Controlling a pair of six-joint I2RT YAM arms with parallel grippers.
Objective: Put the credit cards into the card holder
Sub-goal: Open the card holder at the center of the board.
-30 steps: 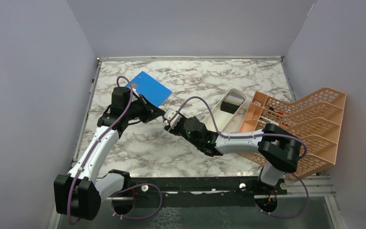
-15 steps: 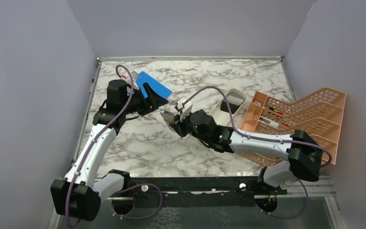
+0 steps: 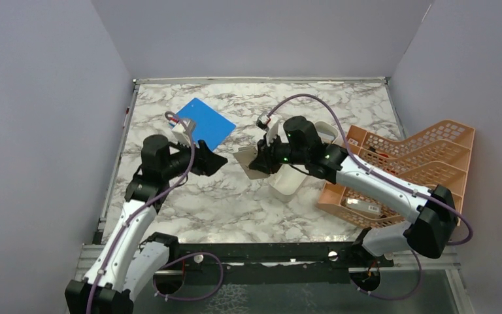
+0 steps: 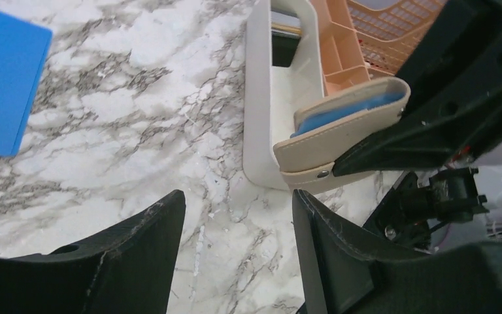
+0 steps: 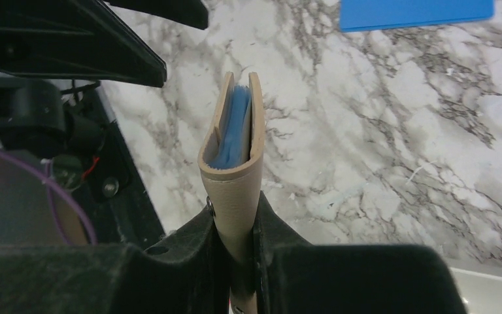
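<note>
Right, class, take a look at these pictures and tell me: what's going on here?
Two robot arms are working over a marble table. The right tool is clamped on the tan card holder and holds it up off the table, with a light blue card tucked inside. The left tool is open and empty, facing the holder without touching it. A white tray and an orange rack sit on the right.

Card holder (image 5: 235,196) base hidden between right jaws; blue board (image 4: 3,78) cropped.
</note>
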